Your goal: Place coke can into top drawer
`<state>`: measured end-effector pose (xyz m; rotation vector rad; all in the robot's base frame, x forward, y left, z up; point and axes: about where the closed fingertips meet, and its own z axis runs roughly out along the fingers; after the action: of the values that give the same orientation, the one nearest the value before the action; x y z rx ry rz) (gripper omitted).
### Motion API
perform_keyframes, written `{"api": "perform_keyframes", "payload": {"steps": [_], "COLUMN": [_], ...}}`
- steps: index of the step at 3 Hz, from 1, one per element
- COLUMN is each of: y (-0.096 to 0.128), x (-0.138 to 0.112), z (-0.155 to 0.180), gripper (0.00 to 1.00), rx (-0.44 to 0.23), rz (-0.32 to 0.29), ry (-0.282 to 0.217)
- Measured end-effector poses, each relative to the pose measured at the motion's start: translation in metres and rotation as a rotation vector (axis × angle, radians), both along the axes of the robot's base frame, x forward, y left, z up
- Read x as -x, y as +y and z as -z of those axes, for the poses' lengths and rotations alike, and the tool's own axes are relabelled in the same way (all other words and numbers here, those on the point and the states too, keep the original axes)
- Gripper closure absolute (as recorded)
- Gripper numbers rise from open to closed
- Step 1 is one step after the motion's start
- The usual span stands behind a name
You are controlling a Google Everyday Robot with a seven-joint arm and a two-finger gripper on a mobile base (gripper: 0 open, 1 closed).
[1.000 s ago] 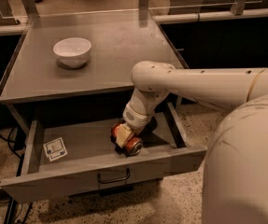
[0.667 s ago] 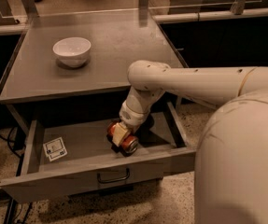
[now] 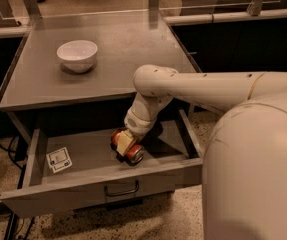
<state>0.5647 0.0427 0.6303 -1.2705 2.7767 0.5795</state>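
Note:
The top drawer (image 3: 90,160) stands pulled open below the grey tabletop, with a dark bar handle (image 3: 121,189) on its front and a white square sticker (image 3: 59,159) on its floor at the left. The red coke can (image 3: 126,147) lies on its side on the drawer floor, right of centre, its silver end toward the front. My gripper (image 3: 125,143) reaches down into the drawer from the right and sits right on the can, with a pale finger (image 3: 125,142) across the can's body.
A white bowl (image 3: 77,55) stands on the grey tabletop (image 3: 133,49) at the back left. My white arm and body (image 3: 253,154) fill the right side of the view. A speckled floor lies below the drawer front.
My arm and gripper have shifted a little to the left inside the drawer, and the can has moved left with them, staying on its side.

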Motion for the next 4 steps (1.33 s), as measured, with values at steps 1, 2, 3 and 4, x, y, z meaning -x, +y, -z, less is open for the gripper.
{"api": "perform_keyframes", "payload": {"steps": [1,2,3,4], "y": [0.0,0.0,0.0,0.0001], "x": [0.0,0.0,0.0001,0.0001], "z": [0.0,0.0001,0.0001,0.0001], "gripper": [0.82,0.59,0.36,0.05], "rx": [0.0,0.0,0.0,0.0], "rz": [0.0,0.0,0.0,0.0], "ry": [0.0,0.0,0.0,0.0]}}
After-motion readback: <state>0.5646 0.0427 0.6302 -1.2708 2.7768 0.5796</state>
